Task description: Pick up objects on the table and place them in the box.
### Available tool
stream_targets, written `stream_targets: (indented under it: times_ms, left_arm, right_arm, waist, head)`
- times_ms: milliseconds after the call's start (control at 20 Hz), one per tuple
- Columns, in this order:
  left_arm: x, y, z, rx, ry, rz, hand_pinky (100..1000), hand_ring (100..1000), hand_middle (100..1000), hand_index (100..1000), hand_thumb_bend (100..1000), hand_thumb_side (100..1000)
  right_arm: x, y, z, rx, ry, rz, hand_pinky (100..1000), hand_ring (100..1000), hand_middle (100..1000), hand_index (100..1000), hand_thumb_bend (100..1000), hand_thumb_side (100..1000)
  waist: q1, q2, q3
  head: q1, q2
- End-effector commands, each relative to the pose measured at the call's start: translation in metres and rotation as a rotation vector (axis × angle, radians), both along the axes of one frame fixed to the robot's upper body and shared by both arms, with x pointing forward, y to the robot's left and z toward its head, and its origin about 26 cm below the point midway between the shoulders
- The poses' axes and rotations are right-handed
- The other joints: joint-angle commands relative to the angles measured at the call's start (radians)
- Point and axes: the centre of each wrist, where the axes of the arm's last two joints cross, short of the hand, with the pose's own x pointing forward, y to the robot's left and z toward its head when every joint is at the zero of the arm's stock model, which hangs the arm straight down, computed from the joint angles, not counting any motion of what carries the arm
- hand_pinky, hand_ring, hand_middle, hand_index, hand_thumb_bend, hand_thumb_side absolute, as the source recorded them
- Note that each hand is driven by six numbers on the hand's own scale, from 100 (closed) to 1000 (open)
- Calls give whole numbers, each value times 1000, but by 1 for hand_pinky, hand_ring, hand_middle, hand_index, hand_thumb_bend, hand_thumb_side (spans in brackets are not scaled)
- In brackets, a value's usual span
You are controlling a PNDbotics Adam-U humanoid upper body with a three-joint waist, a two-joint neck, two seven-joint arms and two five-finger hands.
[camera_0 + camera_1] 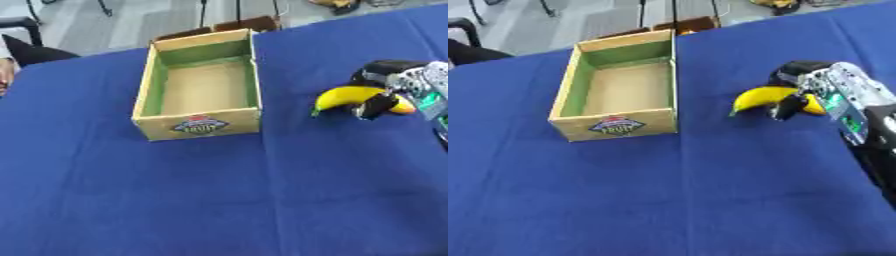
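Right robot hand (pixel 802 95) is curled round banana (pixel 756 98) w/ fingers on its right half, prob. to lift it. Banana sits right of the open box (pixel 614 125), well apart, over blue worktop (pixel 667 200). Box is empty.

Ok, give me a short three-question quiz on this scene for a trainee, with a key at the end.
1. True or false: the box already holds the banana.
2. Which hand has its fingers curled round the banana? A) left hand B) right hand C) a person's bare hand
3. Fill in: the banana is to the ____ of the box, as the robot sees it.

Key:
1. False. The box is empty; the banana is out over the blue tablecloth.
2. B. The left hand shows in neither view.
3. Right.
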Motion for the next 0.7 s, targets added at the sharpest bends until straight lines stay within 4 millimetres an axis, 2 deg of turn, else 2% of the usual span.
stream_targets:
  times_ms: [50,700]
  left_arm:
    - [-2,1,7,19,-25,-4,336,681,714,753,100,835]
    - [-2,1,8,23,-27,-7,337,680,712,753,100,836]
  right_arm:
    - [0,-3,10,-5,-42,0,699,892,706,770,100,294]
    - [1,0,17,-27,-108,12,666,864,667,733,100,342]
  waist:
    - [-4,-14,0]
    - [-8,-18,0]
  head:
    - [1,-9]
    - [2,-11]
